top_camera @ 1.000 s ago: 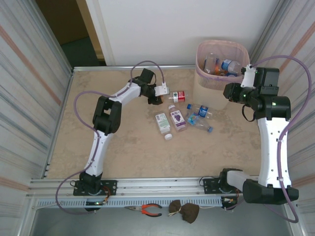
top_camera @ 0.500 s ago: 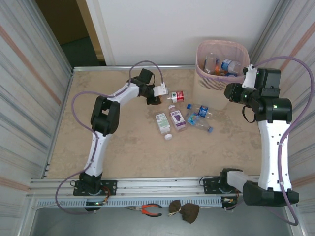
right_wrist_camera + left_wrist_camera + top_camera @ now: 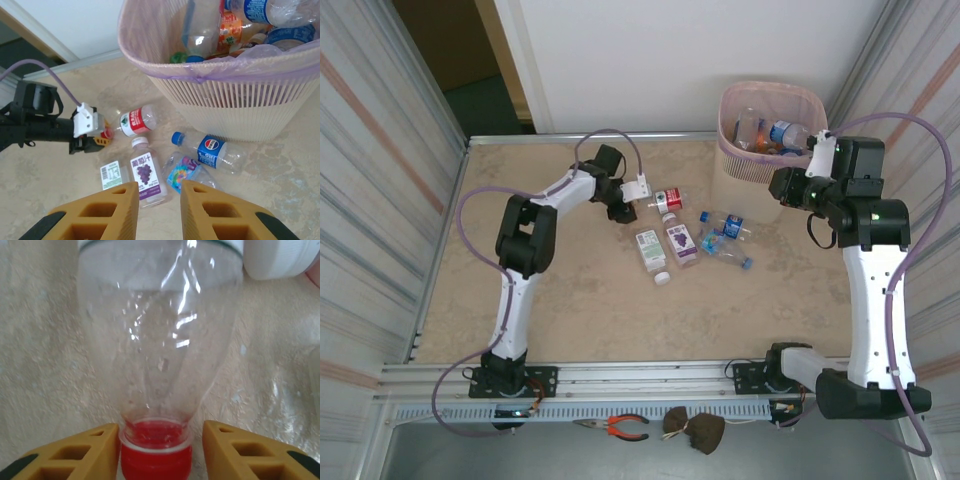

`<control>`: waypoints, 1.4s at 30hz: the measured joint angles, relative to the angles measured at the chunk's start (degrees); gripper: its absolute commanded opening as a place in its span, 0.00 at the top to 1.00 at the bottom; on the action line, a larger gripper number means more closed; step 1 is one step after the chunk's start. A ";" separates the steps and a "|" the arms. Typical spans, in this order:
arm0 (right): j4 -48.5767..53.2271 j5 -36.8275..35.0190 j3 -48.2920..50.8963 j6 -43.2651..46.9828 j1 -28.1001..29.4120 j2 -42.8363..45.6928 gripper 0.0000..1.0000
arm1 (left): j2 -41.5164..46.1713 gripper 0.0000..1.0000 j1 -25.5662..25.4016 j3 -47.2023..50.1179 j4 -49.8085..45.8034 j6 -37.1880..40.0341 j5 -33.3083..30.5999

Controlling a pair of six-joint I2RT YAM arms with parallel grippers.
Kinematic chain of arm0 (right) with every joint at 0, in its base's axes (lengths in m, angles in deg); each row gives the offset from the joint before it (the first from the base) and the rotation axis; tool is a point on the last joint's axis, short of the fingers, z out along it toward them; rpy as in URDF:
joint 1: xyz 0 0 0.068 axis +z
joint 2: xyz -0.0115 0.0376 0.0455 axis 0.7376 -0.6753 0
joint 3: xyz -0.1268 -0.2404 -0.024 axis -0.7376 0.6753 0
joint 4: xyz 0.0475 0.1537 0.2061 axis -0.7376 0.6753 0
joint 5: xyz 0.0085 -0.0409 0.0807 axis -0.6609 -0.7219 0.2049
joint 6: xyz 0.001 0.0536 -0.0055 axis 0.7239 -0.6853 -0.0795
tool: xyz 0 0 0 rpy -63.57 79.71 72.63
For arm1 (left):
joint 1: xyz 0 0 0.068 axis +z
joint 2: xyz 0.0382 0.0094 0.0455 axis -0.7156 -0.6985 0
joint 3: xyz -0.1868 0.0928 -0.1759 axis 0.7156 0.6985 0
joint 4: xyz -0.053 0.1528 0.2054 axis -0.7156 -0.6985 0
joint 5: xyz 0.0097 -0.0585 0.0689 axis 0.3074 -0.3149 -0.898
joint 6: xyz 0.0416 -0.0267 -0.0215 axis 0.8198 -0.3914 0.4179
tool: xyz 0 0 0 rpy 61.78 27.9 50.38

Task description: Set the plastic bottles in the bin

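A clear plastic bottle (image 3: 670, 197) with a red cap and a red-and-white label lies on the table; its neck (image 3: 160, 390) points at my left gripper (image 3: 160, 450). Those jaws straddle the red cap, open: the left finger touches it, the right one stands off. More plastic bottles lie beside it: grape label (image 3: 146, 172), green-and-white label (image 3: 112, 175), blue-capped Pepsi (image 3: 215, 152), colourful label (image 3: 182, 172). The pink bin (image 3: 770, 160) at the back right holds several bottles. My right gripper (image 3: 159, 200) hangs beside the bin, shut to a narrow gap, holding nothing.
A white cap (image 3: 662, 279) sits on the bottle with the green-and-white label. Striped, pleated curtains (image 3: 380, 200) close in both sides of the table. Red-handled pliers (image 3: 617, 427) rest on the front rail, off the table.
The left gripper drew back to the left, dragging the red-capped bottle slightly with it, and its jaws have loosened off the cap. The right arm barely moved.
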 measured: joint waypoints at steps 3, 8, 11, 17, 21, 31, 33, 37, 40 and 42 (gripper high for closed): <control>-0.20 0.00 0.00 0.00 0.39 0.00 0.73 | 0.00 0.47 0.07 0.07 -0.94 -0.02 -0.13; -0.22 -0.15 0.00 -0.02 0.72 0.00 0.72 | 0.00 0.49 0.04 -0.02 -2.60 -0.20 -0.39; -0.22 -0.22 0.00 -0.02 0.76 0.00 0.72 | -0.02 0.52 0.07 -0.17 -3.21 -0.22 -0.37; -0.22 -0.31 0.00 -0.02 0.76 0.00 0.72 | -0.44 0.50 0.07 -1.42 -3.58 -0.24 -0.35; -0.20 -0.46 0.00 -0.02 0.76 0.00 0.73 | -1.33 0.50 0.04 -3.23 -4.39 -0.24 -0.35; -0.20 -1.46 0.00 0.00 0.87 0.02 0.73 | -4.24 0.59 -0.72 -7.52 -7.26 -0.02 -0.59; -0.20 -1.57 0.00 0.00 0.87 0.02 0.72 | -4.76 0.62 -0.83 -8.17 -7.72 0.02 -0.57; -0.20 -1.70 0.00 0.00 0.87 0.28 0.73 | -4.90 0.69 -1.07 -8.22 -7.93 -0.02 -0.52; -0.20 -1.70 0.00 0.00 0.87 0.59 0.72 | -4.90 0.71 -1.07 -8.22 -7.87 -0.31 -0.50; -0.20 -1.68 0.00 0.00 0.87 0.79 0.72 | -4.74 0.71 -1.07 -7.93 -7.43 -1.05 -0.50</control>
